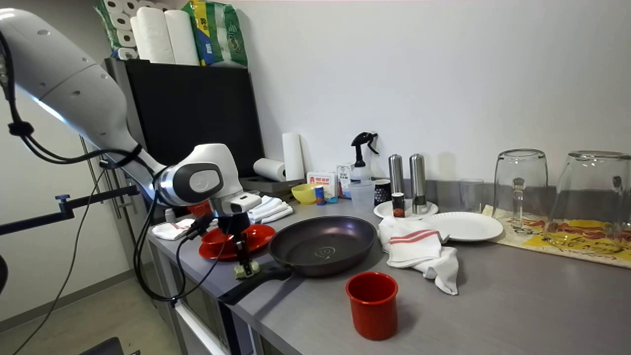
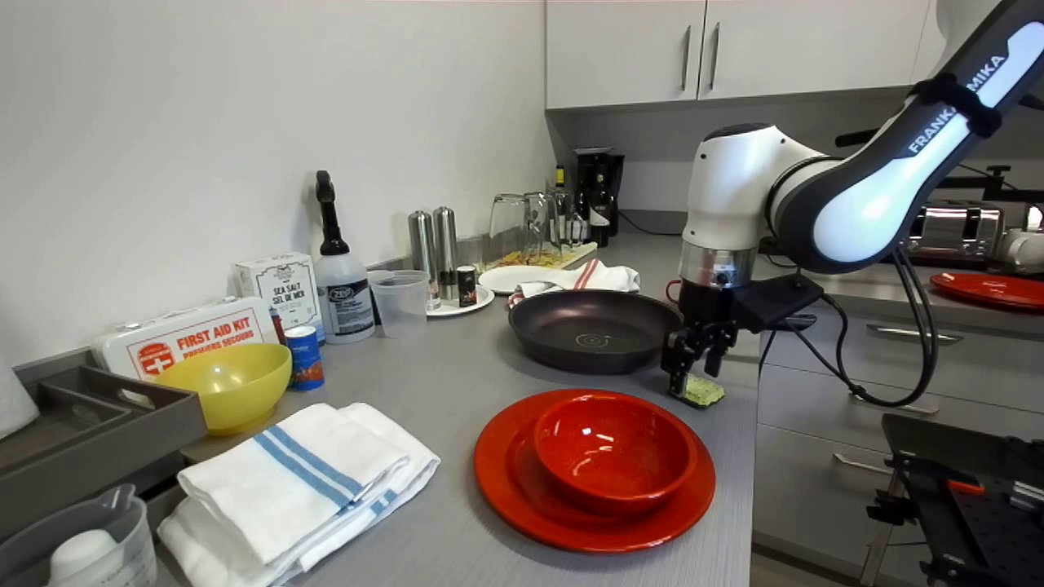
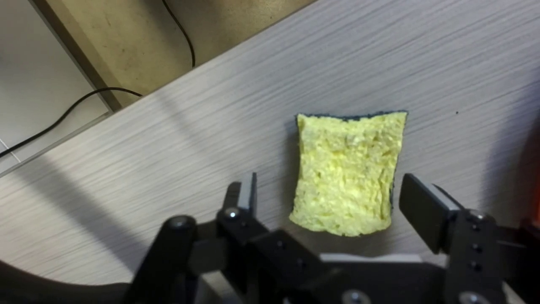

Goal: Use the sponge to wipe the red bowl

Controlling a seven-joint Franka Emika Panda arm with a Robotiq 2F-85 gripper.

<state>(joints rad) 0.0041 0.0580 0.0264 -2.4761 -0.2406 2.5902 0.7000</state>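
My jaws stand apart, the yellow sponge (image 3: 348, 173) lying on the tabletop (image 3: 236, 105) between them: one pad (image 3: 248, 193) is clear of it toward nine o'clock, the other just beside it at four. Around ten I see floor (image 3: 143, 42) and black cable (image 3: 105, 88).

Gotta be a kitchen: white wall cabinets (image 2: 624, 53), a shiny toaster (image 2: 956, 236) at the back, plus a frying pan (image 2: 595, 318) and sea salt box (image 2: 285, 292) on the grey counter (image 2: 391, 379).
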